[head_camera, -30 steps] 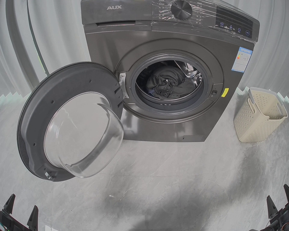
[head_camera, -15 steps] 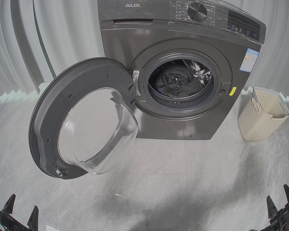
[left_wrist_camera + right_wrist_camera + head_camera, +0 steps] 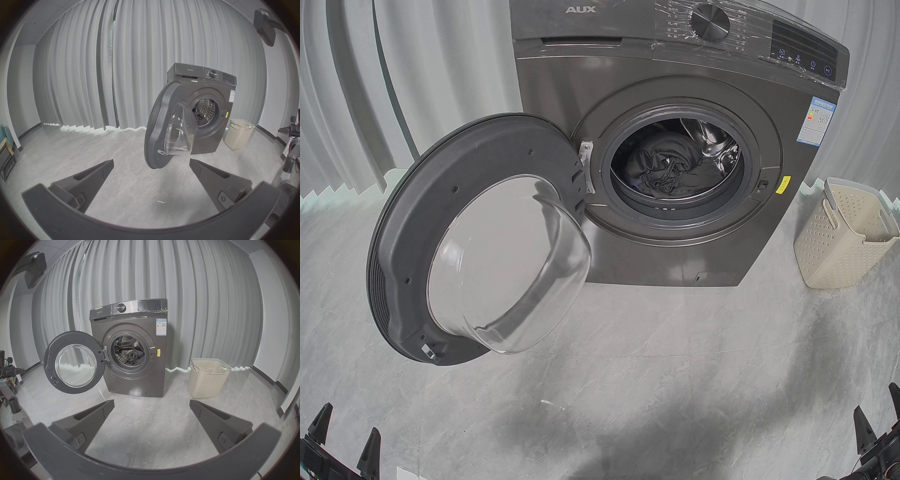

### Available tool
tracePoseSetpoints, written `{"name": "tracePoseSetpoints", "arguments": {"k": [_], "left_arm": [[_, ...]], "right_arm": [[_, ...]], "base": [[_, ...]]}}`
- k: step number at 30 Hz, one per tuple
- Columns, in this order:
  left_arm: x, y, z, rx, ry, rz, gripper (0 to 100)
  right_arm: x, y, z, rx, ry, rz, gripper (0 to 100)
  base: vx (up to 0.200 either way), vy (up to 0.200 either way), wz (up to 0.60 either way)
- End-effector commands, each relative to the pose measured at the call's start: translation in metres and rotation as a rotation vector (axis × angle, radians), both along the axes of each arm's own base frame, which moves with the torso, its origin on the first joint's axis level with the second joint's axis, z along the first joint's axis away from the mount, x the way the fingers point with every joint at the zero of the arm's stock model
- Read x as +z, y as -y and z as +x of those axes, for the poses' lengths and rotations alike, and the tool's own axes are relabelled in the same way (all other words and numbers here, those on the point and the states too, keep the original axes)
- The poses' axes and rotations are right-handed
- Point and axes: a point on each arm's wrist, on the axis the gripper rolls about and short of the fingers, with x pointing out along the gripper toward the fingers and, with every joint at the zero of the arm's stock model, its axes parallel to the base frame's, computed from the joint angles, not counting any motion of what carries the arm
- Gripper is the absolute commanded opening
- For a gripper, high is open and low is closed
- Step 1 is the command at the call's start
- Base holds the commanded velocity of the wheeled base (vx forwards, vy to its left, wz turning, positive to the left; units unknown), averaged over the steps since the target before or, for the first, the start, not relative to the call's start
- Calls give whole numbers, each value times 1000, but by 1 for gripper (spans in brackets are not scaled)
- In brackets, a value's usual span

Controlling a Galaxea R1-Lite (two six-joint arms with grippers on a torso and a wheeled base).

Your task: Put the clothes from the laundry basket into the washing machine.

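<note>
clothes [image 3: 665, 165], head view: dark bundle lying inside the drum of the washing machine [image 3: 675, 56]. door [image 3: 406, 237] swung wide open to the left. laundry basket [image 3: 837, 244] on the floor right of the machine, apart from it.
left wrist view: left gripper [image 3: 150, 162] fingers spread wide, holding nothing, well back from the door.
right wrist view: right gripper [image 3: 151, 402] equally wide, holding nothing, facing machine and basket.

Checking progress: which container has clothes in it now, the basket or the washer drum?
The washer drum, which holds a bundle of dark clothes; the beige basket beside the machine shows none inside.
</note>
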Motion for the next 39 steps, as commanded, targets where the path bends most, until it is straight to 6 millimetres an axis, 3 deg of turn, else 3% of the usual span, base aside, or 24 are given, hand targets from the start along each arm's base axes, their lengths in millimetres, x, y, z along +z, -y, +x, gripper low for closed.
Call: {"name": "tracePoseSetpoints", "arguments": {"k": [1, 11, 12, 16, 17, 23, 25, 31, 39], "left_arm": [[-5, 0, 0, 4, -2, 5, 100], [-2, 0, 0, 13, 18, 8, 100], [4, 0, -1, 9, 36, 7, 100], [74, 0, -6, -6, 150, -3, 100], [82, 0, -3, -8, 136, 2, 100], [103, 4, 49, -195, -78, -7, 100], [105, 5, 59, -214, -96, -8, 100], [119, 8, 111, -263, -101, -11, 100], [126, 12, 150, -323, -133, -22, 100]], "right_arm": [[-5, 0, 1, -1, -13, 0, 100], [-5, 0, 1, 2, -13, 0, 100], [-4, 0, 1, 2, -11, 0, 100], [-4, 0, 1, 2, -11, 0, 100], [-4, 0, 1, -1, -11, 1, 100], [-5, 0, 1, -2, -13, 1, 100], [-4, 0, 1, -2, -11, 1, 100], [-4, 0, 1, -2, -11, 1, 100], [-5, 0, 1, -1, -13, 0, 100]], "base": [[0, 0, 0], [0, 0, 0], [0, 0, 0], [0, 0, 0], [0, 0, 0], [0, 0, 0], [0, 0, 0], [0, 0, 0], [0, 0, 0]]}}
